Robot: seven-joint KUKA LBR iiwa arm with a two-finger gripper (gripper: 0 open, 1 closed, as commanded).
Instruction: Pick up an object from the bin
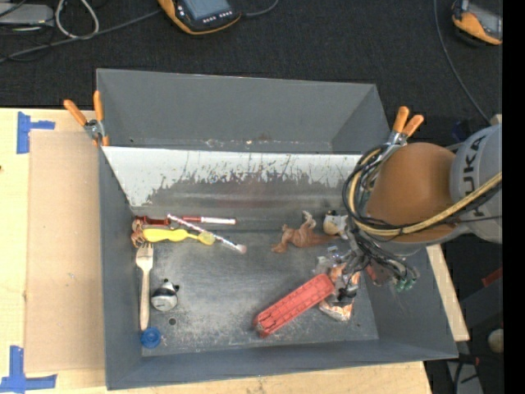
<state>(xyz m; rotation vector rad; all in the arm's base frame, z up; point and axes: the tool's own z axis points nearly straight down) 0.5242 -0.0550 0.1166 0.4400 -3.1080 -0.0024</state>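
My gripper (348,279) is low in the bin's right part, below the arm's orange cover. It hangs over the right end of a long red ribbed object (291,305) that lies slanted on the floor. A small white and red thing (336,309) lies just under the gripper at that end. A brown toy animal (297,236) lies a little to the left and farther back. A small pale toy figure (333,222) sits beside it, close to the cover.
Along the left side lie a yellow-handled tool (175,236), a red and white pen (202,220), a wooden fork (145,286), a small round black and white thing (165,296) and a blue cap (149,337). Cables hang round the wrist.
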